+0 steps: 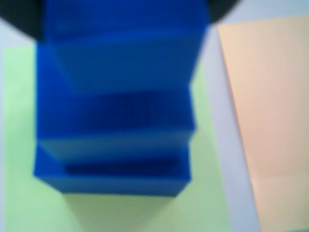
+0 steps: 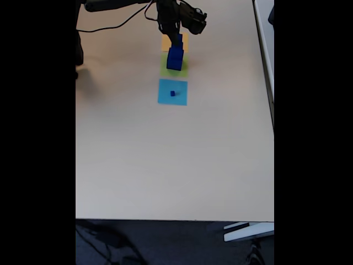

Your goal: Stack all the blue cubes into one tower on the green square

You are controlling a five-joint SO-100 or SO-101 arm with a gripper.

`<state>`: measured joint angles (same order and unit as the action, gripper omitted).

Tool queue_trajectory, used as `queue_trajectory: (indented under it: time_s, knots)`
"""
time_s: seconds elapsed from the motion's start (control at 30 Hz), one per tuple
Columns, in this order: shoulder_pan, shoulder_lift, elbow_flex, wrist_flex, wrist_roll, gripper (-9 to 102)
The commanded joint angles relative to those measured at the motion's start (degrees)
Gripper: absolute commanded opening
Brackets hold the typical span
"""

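Observation:
Dark blue cubes stand one on another on the green square (image 1: 207, 193) (image 2: 182, 70). The large cube (image 1: 116, 181) (image 2: 175, 59) is lowest, with a smaller blue cube (image 1: 120, 58) (image 2: 178, 41) on top of it. In the blurred wrist view my gripper (image 1: 125, 12) shows as dark fingers at both upper corners, tight against that upper cube. The fixed view puts the gripper (image 2: 177, 34) right over the stack at the table's far side. A small blue cube (image 2: 172, 93) sits apart on the light-blue square (image 2: 164, 88).
An orange square (image 1: 270, 121) (image 2: 185, 44) lies flat beside the green one, beyond it in the fixed view. A black cable (image 2: 110, 25) runs across the far left. The table's right edge (image 2: 272, 110) and front edge (image 2: 165, 219) bound the beige surface.

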<state>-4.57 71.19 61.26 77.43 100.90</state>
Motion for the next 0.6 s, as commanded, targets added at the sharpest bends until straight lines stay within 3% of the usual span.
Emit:
queue_trajectory:
  time_s: [0.0,0.57]
  knots:
    - [0.5,5.8,-0.5,0.4,-0.6,0]
    - [0.9,5.3,-0.7,-0.4,-1.9,0]
